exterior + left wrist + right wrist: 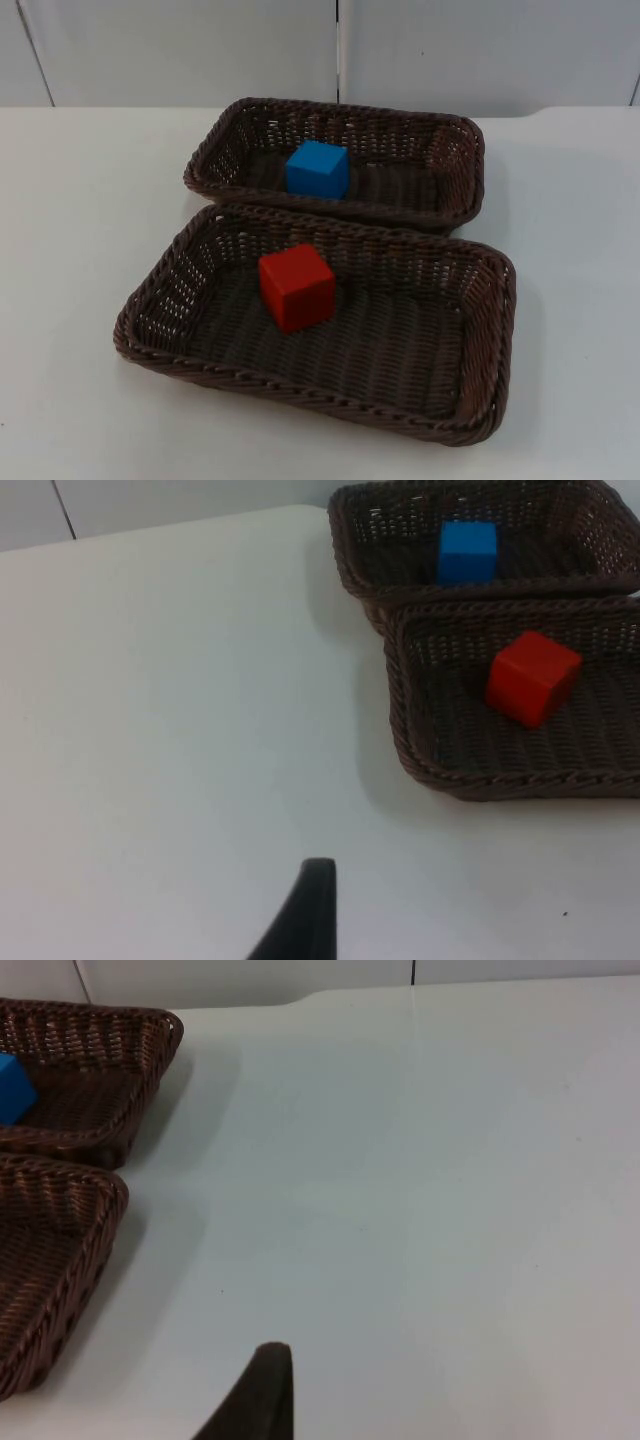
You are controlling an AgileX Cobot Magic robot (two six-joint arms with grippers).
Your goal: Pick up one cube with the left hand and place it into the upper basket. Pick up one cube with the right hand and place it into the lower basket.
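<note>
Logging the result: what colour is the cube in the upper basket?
Blue cube, clearest in the top view.

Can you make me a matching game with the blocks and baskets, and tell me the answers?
Things:
1. blue cube
2. red cube
3. left gripper
4. upper basket

Places:
A. over bare white table, left of the baskets
B. inside the lower basket
C. nearest the grey wall
D. inside the upper basket

Pairs: 1-D, 2-B, 3-A, 4-C.
</note>
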